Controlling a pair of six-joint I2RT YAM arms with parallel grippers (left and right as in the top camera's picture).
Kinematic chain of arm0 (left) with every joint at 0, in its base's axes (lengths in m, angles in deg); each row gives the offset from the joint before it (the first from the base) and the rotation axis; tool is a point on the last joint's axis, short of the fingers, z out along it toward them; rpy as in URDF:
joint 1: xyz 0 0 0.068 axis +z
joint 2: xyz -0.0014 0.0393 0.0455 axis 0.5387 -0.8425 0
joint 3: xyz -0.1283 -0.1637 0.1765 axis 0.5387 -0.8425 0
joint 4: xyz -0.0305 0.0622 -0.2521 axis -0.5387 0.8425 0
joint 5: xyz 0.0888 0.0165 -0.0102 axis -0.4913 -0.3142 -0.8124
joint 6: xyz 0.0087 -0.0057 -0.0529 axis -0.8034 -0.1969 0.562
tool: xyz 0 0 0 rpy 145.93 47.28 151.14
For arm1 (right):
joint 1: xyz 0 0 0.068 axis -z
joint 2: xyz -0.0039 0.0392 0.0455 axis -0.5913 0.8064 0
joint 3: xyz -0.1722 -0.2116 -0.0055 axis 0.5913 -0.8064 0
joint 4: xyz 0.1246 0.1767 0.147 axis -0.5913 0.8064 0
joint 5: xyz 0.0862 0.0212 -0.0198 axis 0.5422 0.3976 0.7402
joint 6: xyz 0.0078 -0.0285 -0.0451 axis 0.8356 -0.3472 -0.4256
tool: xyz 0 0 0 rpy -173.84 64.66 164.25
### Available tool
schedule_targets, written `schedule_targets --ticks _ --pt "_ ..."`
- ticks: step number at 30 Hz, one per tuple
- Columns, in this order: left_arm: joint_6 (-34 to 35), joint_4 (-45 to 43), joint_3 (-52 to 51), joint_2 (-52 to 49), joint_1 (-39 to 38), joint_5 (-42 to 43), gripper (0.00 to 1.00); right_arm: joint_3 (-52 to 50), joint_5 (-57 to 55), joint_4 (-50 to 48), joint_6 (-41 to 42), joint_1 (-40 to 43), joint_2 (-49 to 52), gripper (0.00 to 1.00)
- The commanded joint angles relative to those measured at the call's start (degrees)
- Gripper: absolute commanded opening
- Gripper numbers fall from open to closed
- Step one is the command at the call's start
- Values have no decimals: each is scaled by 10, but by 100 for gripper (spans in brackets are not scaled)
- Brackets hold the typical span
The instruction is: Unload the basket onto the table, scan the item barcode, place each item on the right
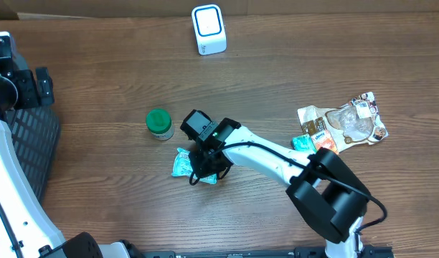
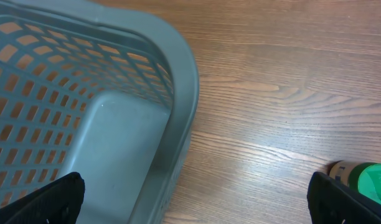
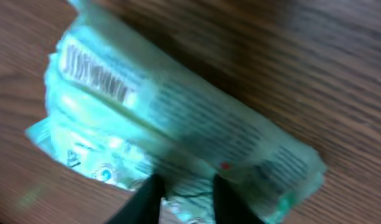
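A teal snack packet (image 1: 181,164) lies flat on the wooden table, left of centre. Up close the packet (image 3: 178,118) shows its printed back, with a barcode (image 3: 94,74) near its upper left end. My right gripper (image 1: 205,169) hangs right over it. Its two dark fingers (image 3: 147,199) stand a little apart at the packet's near edge, and the right gripper (image 3: 187,194) looks open, with film showing in the gap. The white and blue scanner (image 1: 209,29) stands at the far edge. My left gripper (image 2: 193,199) is wide open over the basket rim with nothing in it.
A grey mesh basket (image 2: 178,93) sits at the table's left edge (image 1: 33,136). A green-lidded jar (image 1: 159,123) stands just left of the right gripper and shows in the left wrist view (image 2: 365,180). Several more snack packets (image 1: 345,122) lie at the right.
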Motion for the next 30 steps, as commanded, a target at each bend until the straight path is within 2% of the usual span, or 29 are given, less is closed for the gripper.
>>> schedule_targets --ticks 1,4,5,6,8,13,20,28,30 --pt "-13 -2 2 -3 -1 0 99 -7 -10 0 11 13 34 37" --pt "-13 -2 2 -3 -1 0 100 -7 1 0 12 23 35 41" --pt "-13 -2 2 -3 -1 0 100 -7 2 0 12 26 35 50" --pt "-13 -2 2 -3 -1 0 100 -7 2 1 12 27 35 53" --pt "-13 -2 2 -3 -1 0 100 -7 1 3 12 29 35 54" --pt "-13 -2 2 -3 -1 0 100 7 -7 25 -26 59 35 54" --pt "-13 -2 2 -3 -1 0 100 94 -18 125 -94 121 34 53" --pt "-13 -2 2 -3 -1 0 100 180 -20 178 -110 154 28 54" --pt "-13 -2 2 -3 -1 0 100 180 -7 181 -98 162 28 50"
